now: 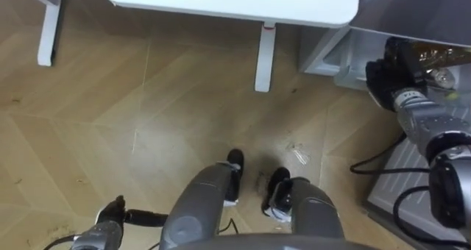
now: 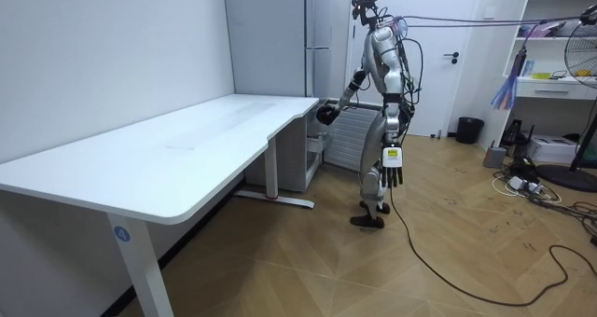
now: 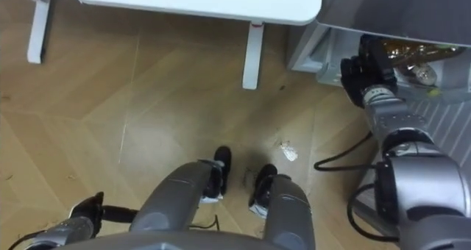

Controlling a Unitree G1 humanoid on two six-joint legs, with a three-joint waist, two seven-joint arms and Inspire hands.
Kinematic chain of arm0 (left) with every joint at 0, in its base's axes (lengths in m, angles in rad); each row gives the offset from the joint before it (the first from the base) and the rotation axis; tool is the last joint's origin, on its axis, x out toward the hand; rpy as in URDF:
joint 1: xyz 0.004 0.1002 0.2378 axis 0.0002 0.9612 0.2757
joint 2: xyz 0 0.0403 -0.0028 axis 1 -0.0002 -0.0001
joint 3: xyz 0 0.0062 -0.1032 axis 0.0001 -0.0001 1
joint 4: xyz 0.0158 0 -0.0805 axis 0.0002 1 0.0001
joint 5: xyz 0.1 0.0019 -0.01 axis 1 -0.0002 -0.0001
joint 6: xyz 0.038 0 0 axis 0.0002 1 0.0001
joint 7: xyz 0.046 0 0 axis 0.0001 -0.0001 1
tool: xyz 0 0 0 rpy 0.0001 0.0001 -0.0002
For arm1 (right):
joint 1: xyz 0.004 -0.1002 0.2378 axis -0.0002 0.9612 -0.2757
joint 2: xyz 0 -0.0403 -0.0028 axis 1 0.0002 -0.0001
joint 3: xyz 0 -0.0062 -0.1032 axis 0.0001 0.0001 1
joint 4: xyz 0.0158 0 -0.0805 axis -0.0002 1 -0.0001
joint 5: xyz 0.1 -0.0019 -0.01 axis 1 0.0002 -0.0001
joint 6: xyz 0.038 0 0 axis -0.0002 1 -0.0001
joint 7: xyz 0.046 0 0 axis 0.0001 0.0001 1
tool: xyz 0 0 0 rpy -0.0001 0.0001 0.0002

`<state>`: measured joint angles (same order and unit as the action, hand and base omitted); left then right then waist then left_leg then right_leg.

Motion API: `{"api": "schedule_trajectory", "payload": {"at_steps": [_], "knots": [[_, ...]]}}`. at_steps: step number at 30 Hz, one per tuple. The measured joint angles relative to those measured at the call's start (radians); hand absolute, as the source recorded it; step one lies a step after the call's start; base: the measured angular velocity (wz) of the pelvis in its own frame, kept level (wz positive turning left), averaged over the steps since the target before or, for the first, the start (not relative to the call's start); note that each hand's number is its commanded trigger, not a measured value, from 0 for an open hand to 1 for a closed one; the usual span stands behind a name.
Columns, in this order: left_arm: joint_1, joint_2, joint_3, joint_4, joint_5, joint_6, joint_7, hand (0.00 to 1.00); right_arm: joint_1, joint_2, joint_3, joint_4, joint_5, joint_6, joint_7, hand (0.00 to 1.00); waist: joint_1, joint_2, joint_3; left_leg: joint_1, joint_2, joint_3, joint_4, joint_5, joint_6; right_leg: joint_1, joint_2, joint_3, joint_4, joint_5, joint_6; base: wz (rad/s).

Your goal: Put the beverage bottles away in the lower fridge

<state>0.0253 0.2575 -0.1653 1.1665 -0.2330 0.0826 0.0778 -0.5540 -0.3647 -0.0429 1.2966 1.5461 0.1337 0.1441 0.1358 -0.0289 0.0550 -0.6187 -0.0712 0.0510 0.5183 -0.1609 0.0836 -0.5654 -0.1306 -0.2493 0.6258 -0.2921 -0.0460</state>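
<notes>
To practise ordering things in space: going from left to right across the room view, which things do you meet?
In order: white desk → grey fridge → robot's left hand → black waste bin → standing fan.

Ahead and to the left, the light herringbone wooden floor (image 1: pixel 147 118) lies open. The white tabletop (image 1: pixel 235 4) and its white metal leg (image 1: pixel 263 59) bar the front. The tall grey fridge (image 2: pixel 280 37) crowds the right hand (image 1: pixel 386 77), leaving a narrow floor gap between leg and fridge.
</notes>
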Motion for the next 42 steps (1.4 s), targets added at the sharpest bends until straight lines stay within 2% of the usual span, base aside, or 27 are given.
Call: {"api": "schedule_trajectory", "payload": {"at_steps": [1, 2, 3, 8, 13, 20, 26, 27, 29, 31, 34, 42], "knots": [[0.000, 0.000, -0.001, 0.000, -0.001, 0.000, 0.001, 0.00, -0.001, -0.001, 0.000, 0.000, -0.010, 0.000, -0.001, 1.00, 0.000, -0.001, 0.0004, -0.005, -0.005, 0.000, 0.004, -0.001, 0.000, -0.010, -0.007, 0.001, 0.015, -0.010, -0.001, 0.16], [0.000, 0.000, -0.002, -0.001, -0.001, 0.000, 0.001, 0.00, -0.004, -0.004, -0.001, -0.001, -0.018, 0.000, -0.012, 0.45, 0.002, 0.001, 0.0009, -0.016, -0.007, -0.002, 0.012, -0.003, 0.000, -0.022, -0.009, 0.004, 0.033, -0.022, -0.001, 0.16], [0.001, 0.000, -0.002, -0.002, 0.000, -0.001, 0.002, 0.00, -0.006, -0.005, -0.002, -0.003, -0.018, 0.000, -0.021, 0.00, 0.006, 0.001, 0.0009, -0.022, -0.007, -0.002, 0.019, -0.003, 0.000, -0.029, -0.011, 0.005, 0.041, -0.026, -0.002, 0.10], [0.009, 0.000, 0.001, -0.005, 0.000, -0.001, 0.010, 0.00, -0.029, -0.041, -0.011, -0.003, -0.011, -0.009, -0.070, 0.00, 0.039, 0.006, 0.0000, -0.045, -0.007, -0.002, 0.038, -0.001, -0.004, -0.056, -0.017, 0.000, 0.071, -0.029, -0.010, 0.02], [0.014, 0.001, 0.001, -0.008, 0.000, -0.001, 0.027, 0.00, -0.037, -0.072, -0.011, -0.018, -0.008, -0.021, -0.085, 0.00, 0.042, 0.007, -0.0008, -0.057, -0.007, -0.001, 0.051, -0.001, -0.003, -0.067, -0.020, -0.001, 0.075, -0.029, -0.011, 0.00], [0.011, 0.005, 0.004, -0.027, 0.004, -0.004, 0.026, 0.00, -0.037, -0.098, -0.018, -0.020, -0.009, -0.046, -0.125, 0.00, 0.027, 0.007, -0.0008, -0.052, -0.009, 0.004, 0.051, -0.003, 0.000, -0.063, -0.024, 0.002, 0.077, -0.029, -0.010, -0.01], [0.012, 0.008, 0.001, -0.038, 0.007, 0.001, 0.021, 0.00, -0.037, -0.108, -0.018, -0.013, -0.011, -0.045, -0.130, 0.00, 0.029, 0.006, -0.0007, -0.033, -0.007, 0.011, 0.051, -0.003, -0.001, -0.051, -0.025, 0.006, 0.081, -0.028, -0.012, -0.02], [0.013, 0.008, 0.001, -0.038, 0.007, 0.002, 0.019, 0.00, -0.037, -0.108, -0.016, -0.008, -0.011, -0.044, -0.130, 0.00, 0.031, 0.006, -0.0008, -0.027, -0.005, 0.013, 0.049, -0.003, -0.001, -0.046, -0.023, 0.007, 0.078, -0.028, -0.012, -0.18], [0.017, 0.011, 0.001, -0.036, -0.001, 0.002, 0.017, 0.00, -0.036, -0.108, 0.007, -0.001, -0.011, -0.043, -0.124, 0.00, 0.043, 0.007, -0.0010, -0.004, 0.014, 0.026, 0.034, -0.004, -0.002, -0.020, 0.000, 0.016, 0.040, -0.009, -0.016, -0.28], [0.020, 0.013, 0.001, -0.035, -0.005, 0.003, 0.012, 0.00, -0.036, -0.108, 0.022, 0.002, -0.012, -0.039, -0.113, 0.00, 0.038, 0.008, -0.0014, 0.004, 0.026, 0.028, 0.031, -0.005, -0.004, -0.005, 0.016, 0.017, 0.015, 0.003, -0.017, -0.18], [0.018, 0.013, 0.001, -0.036, -0.010, 0.003, -0.010, 0.00, -0.036, -0.118, 0.021, 0.015, -0.013, -0.036, -0.090, 0.00, 0.033, 0.008, -0.0016, 0.005, 0.031, 0.031, 0.029, -0.005, -0.004, -0.003, 0.027, 0.031, 0.003, 0.013, -0.013, -0.11], [0.004, 0.018, 0.005, -0.043, 0.001, -0.001, -0.025, 0.00, -0.036, -0.133, 0.021, 0.019, -0.082, -0.033, -0.074, 0.00, 0.030, 0.009, -0.0022, 0.031, 0.039, 0.056, 0.017, -0.007, 0.000, 0.009, 0.030, 0.047, -0.006, 0.021, -0.012, -0.09]]}}
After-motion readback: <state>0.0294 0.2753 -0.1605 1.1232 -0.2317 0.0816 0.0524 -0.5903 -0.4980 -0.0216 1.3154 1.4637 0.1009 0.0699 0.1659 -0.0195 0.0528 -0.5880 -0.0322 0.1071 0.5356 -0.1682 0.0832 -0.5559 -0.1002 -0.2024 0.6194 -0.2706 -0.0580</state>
